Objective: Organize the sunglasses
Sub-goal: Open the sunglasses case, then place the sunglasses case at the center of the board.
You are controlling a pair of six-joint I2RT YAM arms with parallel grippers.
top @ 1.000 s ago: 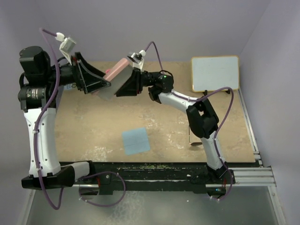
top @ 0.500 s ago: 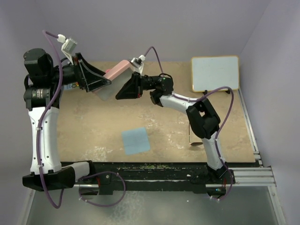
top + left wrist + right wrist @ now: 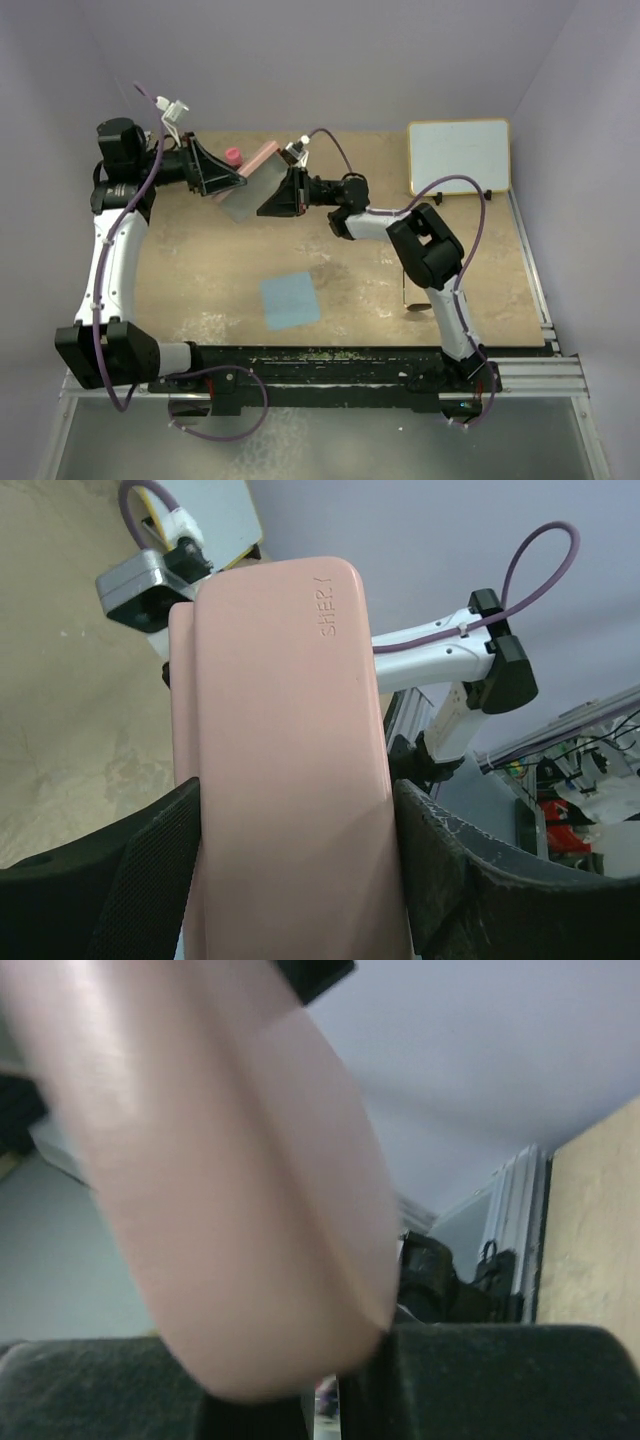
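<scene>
Left gripper (image 3: 225,180): clamps pink oblong case (image 3: 252,178) by its sides, steadying it aloft.
Right gripper (image 3: 272,196): pinches its end, likely to open the lid.

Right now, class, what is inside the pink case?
Nothing inside shows: the pink case, clamped in the left gripper, looks shut, so its interior is covered. The sunglasses lie outside it, on the table.

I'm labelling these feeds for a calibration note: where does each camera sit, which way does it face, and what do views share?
Top external: above, behind the bases, looking down on the tan table; both arms show.
Left wrist: on the left gripper, facing along its jaws, clamped on the pink oblong case.
Right wrist: on the right gripper, pads low, case blurred close.
Shared: all show the case.
</scene>
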